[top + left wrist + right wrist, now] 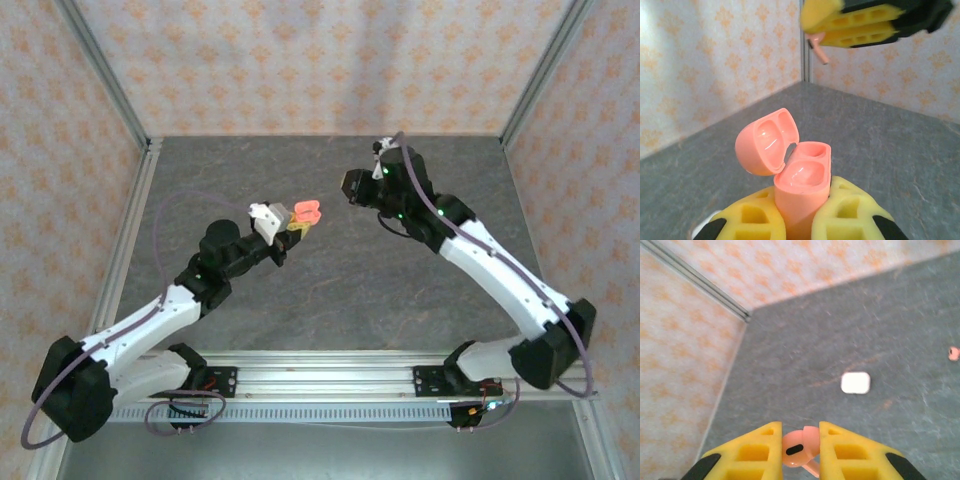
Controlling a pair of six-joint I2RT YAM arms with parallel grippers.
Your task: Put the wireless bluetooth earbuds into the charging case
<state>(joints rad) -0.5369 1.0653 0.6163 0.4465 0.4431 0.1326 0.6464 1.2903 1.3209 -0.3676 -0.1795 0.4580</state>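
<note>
A pink charging case [802,177] stands upright between the yellow fingers of my left gripper [802,202], which is shut on it. Its lid [767,142] is swung open to the left and both wells look empty. From above, the case [307,212] is held up over the table's middle. My right gripper [800,429] is shut on a pink earbud [801,452], stem pointing down. In the left wrist view the right gripper [810,27] hovers above and beyond the case, with the earbud's stem [819,51] hanging under its fingers. In the top view the right gripper [350,187] is just right of the case.
A closed white case [856,383] lies on the grey table [330,290]. A small pink earbud [953,353] lies further right on the table. Patterned walls [300,60] and metal frame posts close in the back and sides.
</note>
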